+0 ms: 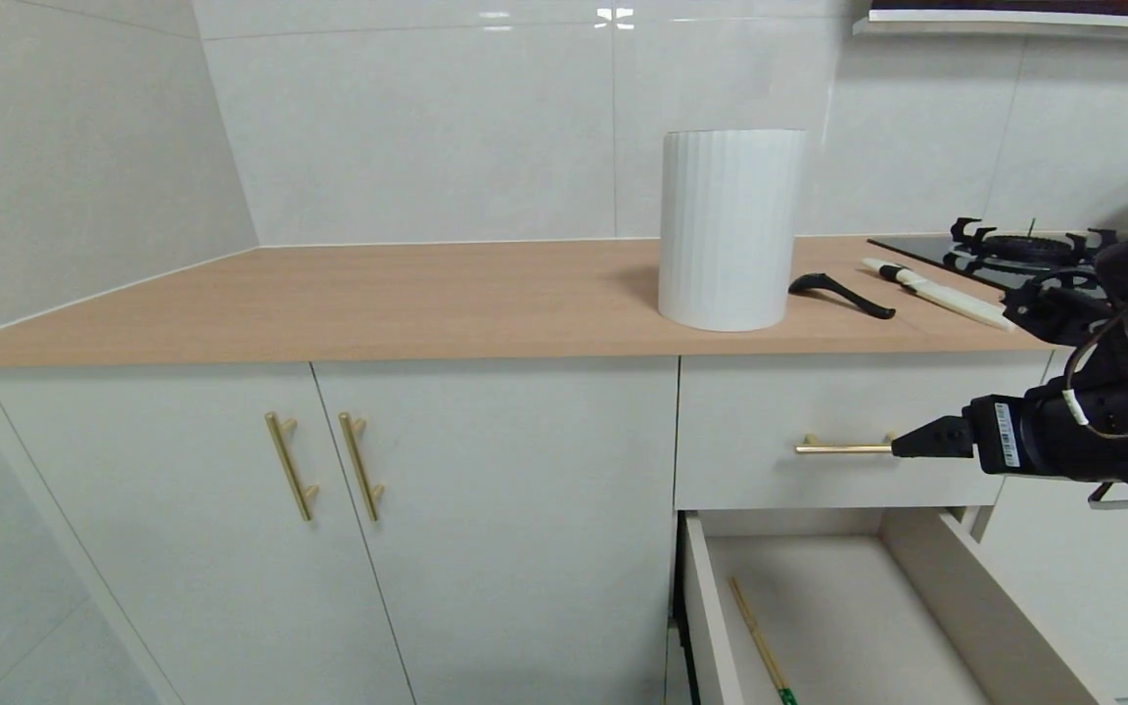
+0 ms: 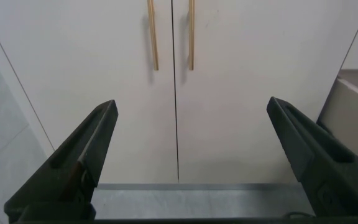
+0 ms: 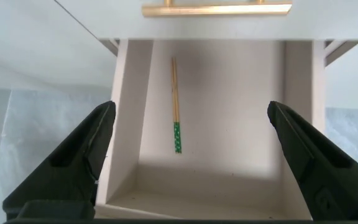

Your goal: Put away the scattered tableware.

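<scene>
A pair of wooden chopsticks [image 1: 758,639] with green ends lies in the open lower drawer [image 1: 707,599]. On the wooden counter [image 1: 407,299] lie a black-handled utensil [image 1: 840,293] and a white knife [image 1: 936,292], to the right of a white ribbed canister [image 1: 730,230]. My right gripper [image 1: 905,446] hangs open in front of the upper drawer's gold handle [image 1: 843,447]. From its wrist the chopsticks [image 3: 176,106] show between the spread fingers [image 3: 79,162], down in the drawer [image 3: 126,124]. My left gripper [image 2: 191,112] is open and holds nothing, facing the cabinet doors [image 2: 229,112].
A gas hob [image 1: 1019,250] sits at the counter's right end behind the knife. Two cabinet doors with gold handles [image 1: 290,465] stand shut on the left. The open drawer juts out low on the right. Tiled walls close the back and left.
</scene>
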Robot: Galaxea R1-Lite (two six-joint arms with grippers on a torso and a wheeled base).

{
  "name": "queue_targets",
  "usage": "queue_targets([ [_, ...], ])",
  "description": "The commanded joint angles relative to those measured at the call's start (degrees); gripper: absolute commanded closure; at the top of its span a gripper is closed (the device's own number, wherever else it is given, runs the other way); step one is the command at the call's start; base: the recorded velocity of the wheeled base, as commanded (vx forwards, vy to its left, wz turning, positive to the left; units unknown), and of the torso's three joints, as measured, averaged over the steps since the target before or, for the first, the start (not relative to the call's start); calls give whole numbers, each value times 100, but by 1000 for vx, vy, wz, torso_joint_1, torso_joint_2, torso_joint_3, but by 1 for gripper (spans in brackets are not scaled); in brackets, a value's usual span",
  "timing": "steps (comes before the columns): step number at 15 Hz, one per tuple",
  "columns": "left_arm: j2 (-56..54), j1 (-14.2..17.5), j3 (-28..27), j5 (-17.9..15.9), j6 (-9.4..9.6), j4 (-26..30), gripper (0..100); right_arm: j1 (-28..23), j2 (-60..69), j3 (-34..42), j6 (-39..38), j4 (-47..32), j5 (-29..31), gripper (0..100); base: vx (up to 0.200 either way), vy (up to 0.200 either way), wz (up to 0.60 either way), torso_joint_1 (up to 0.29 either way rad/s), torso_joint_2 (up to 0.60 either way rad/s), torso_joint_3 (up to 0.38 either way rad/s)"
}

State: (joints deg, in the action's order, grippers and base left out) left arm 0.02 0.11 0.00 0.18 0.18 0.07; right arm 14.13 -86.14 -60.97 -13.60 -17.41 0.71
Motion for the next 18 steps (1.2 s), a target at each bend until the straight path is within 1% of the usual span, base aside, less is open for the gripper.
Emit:
queue_targets([
  [1,-2,-2,0,8,-1,1,0,2,9,6,-2,1,0,0,0,0,0,32,-242,-256],
  [3,-2,7,0,-1,-1,1,0,2,1,23,-2,1,0,0,0,0,0,100,-298,-286],
  [11,-2,-2,0,8,-1,1,0,2,-26,41,42,1,0,0,0,0,0,177,-494,-290],
  [13,-2,7,0,8,-1,1,0,-7,-26,58,165,9,0,0,0,0,0,134,-315,-183],
  [14,-2,-2,0,8,-1,1,0,-103,-52,32,235,115,-9,0,0,0,0,56,-124,-76],
  [17,-2,-2,0,-1,-1,1,0,-745,-834,-135,974,1407,-150,0,0,0,0,14,-24,-17],
  [18,-2,-2,0,8,-1,1,0,-859,-1177,-311,1088,1829,-370,0,0,0,0,0,0,0],
])
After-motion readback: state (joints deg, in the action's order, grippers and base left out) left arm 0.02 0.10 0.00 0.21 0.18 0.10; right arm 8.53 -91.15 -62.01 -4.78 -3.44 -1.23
